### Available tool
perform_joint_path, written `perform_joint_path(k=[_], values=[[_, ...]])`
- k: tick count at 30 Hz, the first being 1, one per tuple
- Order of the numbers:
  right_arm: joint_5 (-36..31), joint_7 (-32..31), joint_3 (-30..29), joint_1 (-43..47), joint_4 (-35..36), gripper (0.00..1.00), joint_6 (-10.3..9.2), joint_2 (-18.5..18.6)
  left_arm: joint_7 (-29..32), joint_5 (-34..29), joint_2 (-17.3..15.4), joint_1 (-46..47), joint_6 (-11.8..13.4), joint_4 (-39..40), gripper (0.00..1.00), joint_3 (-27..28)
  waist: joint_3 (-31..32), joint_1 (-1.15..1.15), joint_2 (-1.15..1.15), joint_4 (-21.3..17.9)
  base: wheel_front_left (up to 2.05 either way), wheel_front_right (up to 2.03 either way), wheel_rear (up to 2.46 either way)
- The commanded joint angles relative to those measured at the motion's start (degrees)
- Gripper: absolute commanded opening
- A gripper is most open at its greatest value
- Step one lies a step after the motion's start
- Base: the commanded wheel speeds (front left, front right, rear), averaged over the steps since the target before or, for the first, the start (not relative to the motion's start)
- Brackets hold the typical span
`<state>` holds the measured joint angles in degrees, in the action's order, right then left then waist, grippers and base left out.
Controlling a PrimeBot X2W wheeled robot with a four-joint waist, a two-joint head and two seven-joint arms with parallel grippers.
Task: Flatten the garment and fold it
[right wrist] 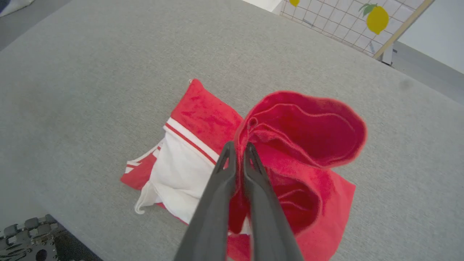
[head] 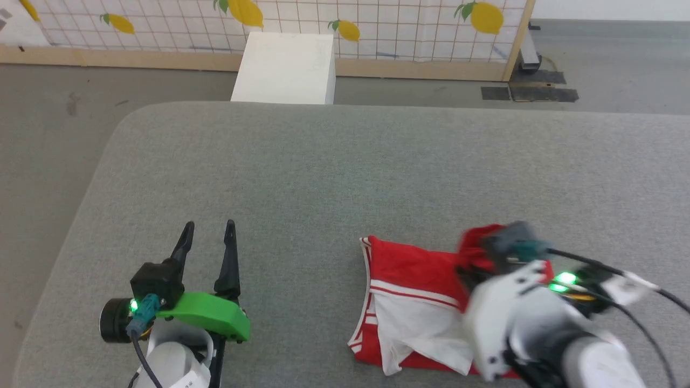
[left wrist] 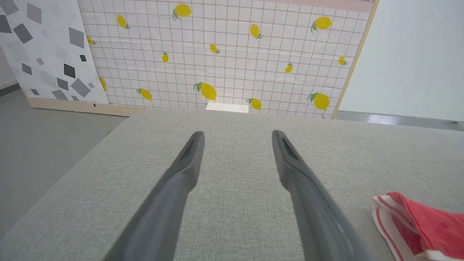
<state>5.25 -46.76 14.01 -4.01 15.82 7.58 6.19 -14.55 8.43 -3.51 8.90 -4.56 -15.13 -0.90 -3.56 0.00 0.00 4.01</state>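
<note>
Our right pincer (right wrist: 239, 145) is clenched. Its two dark fingers are pressed almost together at the lower middle of the right wrist view, with a fold of the red jersey (right wrist: 315, 127) nipped between their tips. Beyond the tips the red cloth stands up in a rounded loop, clear of the rest of the heap. Left of the fingers in that view we see a white sleeve (right wrist: 177, 174) with a red stripe along its seam. It lies crumpled on the grey cushioned surface (right wrist: 108, 72).

In the head view the jersey (head: 409, 269) sits at the lower right of the frame, bunched rather than spread, with its red-and-white striped edge toward the middle of the picture. The right arm's pale wrist (head: 512, 312) covers the jersey's right part and is blurred, so we cannot make out the fingers there.

Our left pincer (head: 209, 223) is at the lower left of the head view, released, with its fingers spread and pointing up the frame, well apart from the jersey. In the left wrist view its fingers (left wrist: 181, 174) stand wide over the grey cloth, and a striped corner of the jersey (left wrist: 427, 224) shows at the lower right edge.

At the top of the head view we see a white box (head: 285, 67) on the floor (head: 54, 108) just beyond the surface. Behind it stands a screen (head: 404, 27) printed with a grid and lemons.
</note>
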Motion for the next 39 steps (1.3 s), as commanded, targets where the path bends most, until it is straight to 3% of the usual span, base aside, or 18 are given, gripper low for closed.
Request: perform_joint_path(k=[1,6,13,14,15,21,25,32,39], values=[[0.7,1.0,2.0,-2.3,-2.0,0.0,-0.09,-0.4,-0.4,-0.4,0.3,1.2,-0.4,0.0,1.0,-0.1,-0.6,0.0,0.0,0.6,0.0,0.0,0.0],[2.7,3.9,8.2,-8.3,-12.1,0.0,-0.09,-2.1,-0.4,-0.3,0.4,1.8,-0.6,-0.1,1.0,-0.5,-2.0,0.0,0.0,2.0,0.0,0.0,0.0],[7.3,6.5,11.6,-12.4,-25.5,0.03,-0.09,-3.2,-0.4,0.2,0.6,2.5,-0.6,-0.7,1.0,-1.3,-3.0,0.0,0.0,3.7,0.0,0.0,0.0],[8.2,6.9,12.0,-12.7,-26.8,0.36,-0.09,-3.2,-0.4,0.2,0.6,2.5,-0.6,-0.8,1.0,-1.4,-3.0,0.0,0.0,3.8,0.0,0.0,0.0],[8.6,7.4,12.4,-13.0,-27.4,1.0,-0.09,-3.2,-0.4,0.3,0.6,2.5,-0.6,-0.8,1.0,-1.5,-3.0,0.0,0.0,3.8,0.0,0.0,0.0],[16.6,14.3,12.6,-12.5,-25.6,1.0,-0.09,-3.3,-0.4,0.3,0.6,1.7,-0.5,-1.3,1.0,-1.3,-1.6,0.0,0.0,3.2,0.0,0.0,0.0],[19.2,25.9,9.9,-11.4,-19.0,1.0,-0.09,-3.3,-0.4,0.3,0.6,0.9,-0.3,-1.1,1.0,-1.0,-0.3,0.0,0.0,2.2,0.0,0.0,0.0],[22.1,43.3,-4.4,-3.7,-10.5,1.0,-0.09,-3.3,-0.4,0.2,0.6,-0.6,-0.1,-0.1,1.0,-0.6,1.4,0.0,0.0,0.0,0.0,0.0,0.0],[29.6,47.9,-17.1,3.4,-15.5,1.0,-0.09,-3.3,-0.4,0.2,0.6,-0.9,0.0,0.9,1.0,-0.3,1.4,0.0,0.0,-1.4,0.0,0.0,0.0]])
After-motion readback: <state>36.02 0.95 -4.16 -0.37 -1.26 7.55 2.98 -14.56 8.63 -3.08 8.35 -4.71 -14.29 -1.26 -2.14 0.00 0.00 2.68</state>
